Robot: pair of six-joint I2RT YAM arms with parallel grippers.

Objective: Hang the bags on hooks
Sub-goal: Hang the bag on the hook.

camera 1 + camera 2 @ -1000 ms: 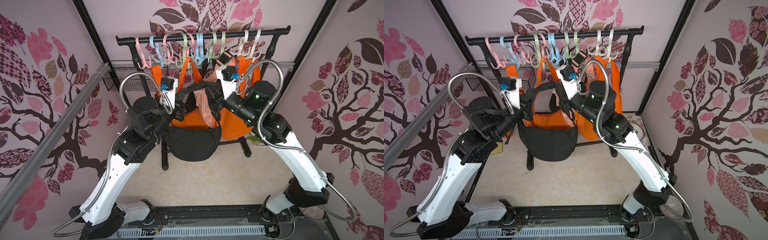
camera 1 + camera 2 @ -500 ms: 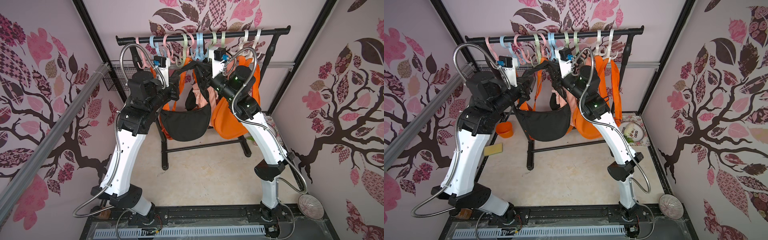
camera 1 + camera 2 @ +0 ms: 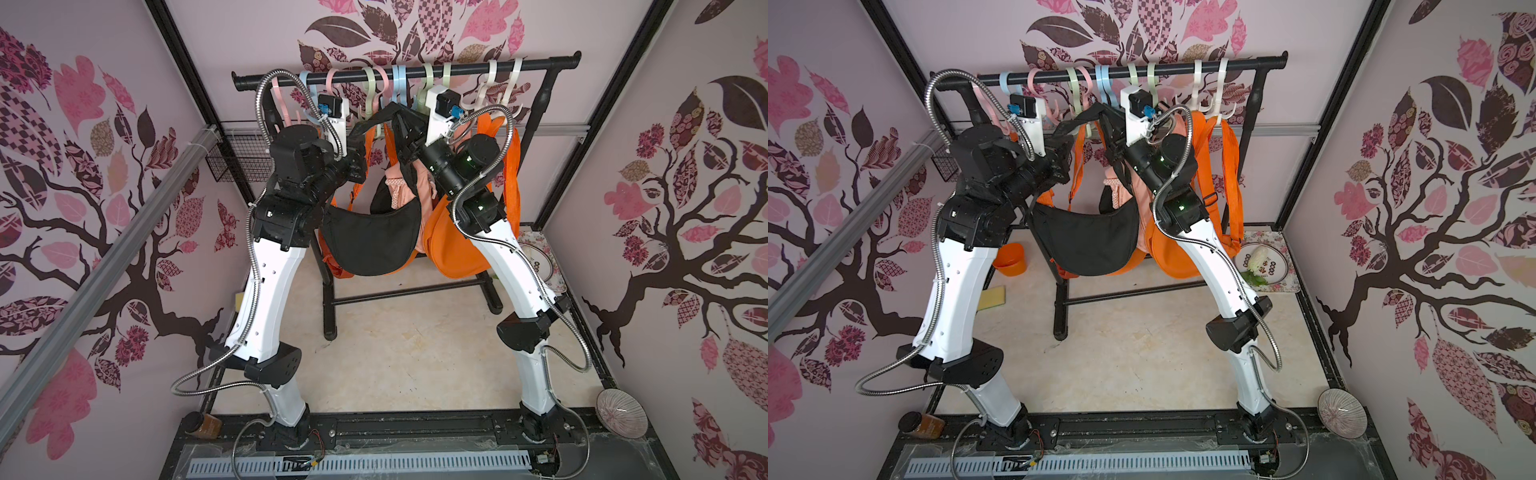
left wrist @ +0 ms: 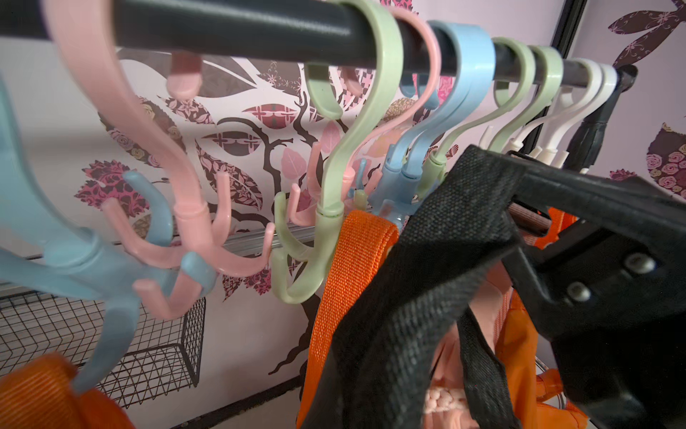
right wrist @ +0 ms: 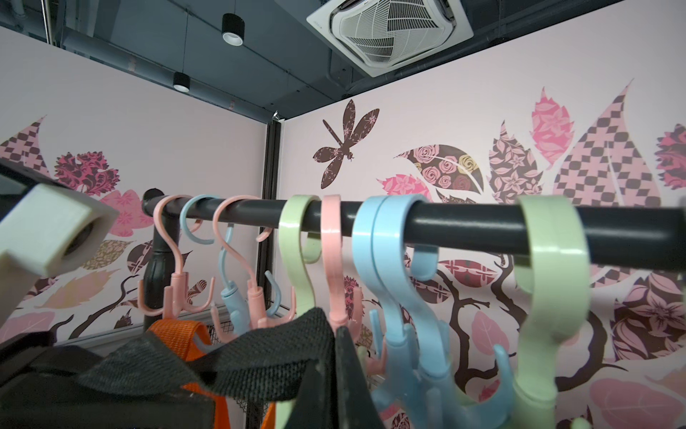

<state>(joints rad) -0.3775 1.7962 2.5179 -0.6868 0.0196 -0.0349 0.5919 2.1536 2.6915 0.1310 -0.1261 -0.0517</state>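
Left wrist view: the strap (coarse black webbing) sits level with the prongs of the glossy pastel plastic hooks, on the robot's side of them, stretched roughly along the rail. In both top views the soft black bag sags beneath, with left gripper and right gripper each clamped on that strap, the right higher and nearer the hooks.

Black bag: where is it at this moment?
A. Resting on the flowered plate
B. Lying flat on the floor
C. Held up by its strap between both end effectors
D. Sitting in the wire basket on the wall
C. The black bag hangs in the air in front of the rack, its strap pinched by the left end effector and the right end effector.
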